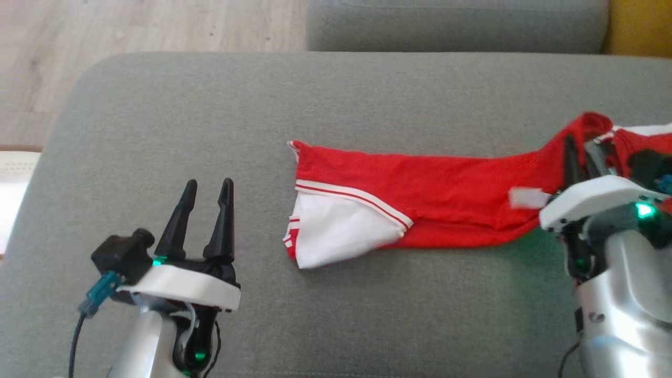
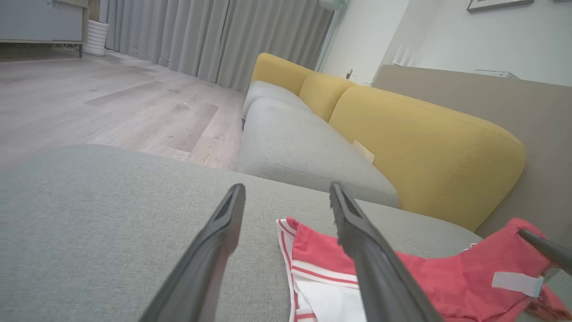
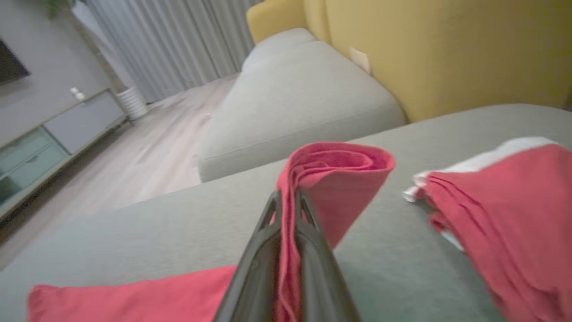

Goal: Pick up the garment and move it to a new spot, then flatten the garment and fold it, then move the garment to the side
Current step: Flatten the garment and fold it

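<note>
**Garment (image 1: 446, 210) clamped at one end by right end effector (image 3: 286, 197)**

The red and white garment is laid lengthwise across the grey sofa cushion (image 1: 210, 105), at centre and right in the head view. Its right end is raised and pinched between the closed fingers of the right end effector. The left end effector (image 1: 209, 182) is held over the cushion with its fingers spread and empty, left of the garment and apart from it.

Parted fingers (image 2: 210, 255) over grey cushion (image 2: 89, 223), red-and-white garment (image 2: 429, 273) beside, yellow sofa (image 2: 424, 147) behind
</note>
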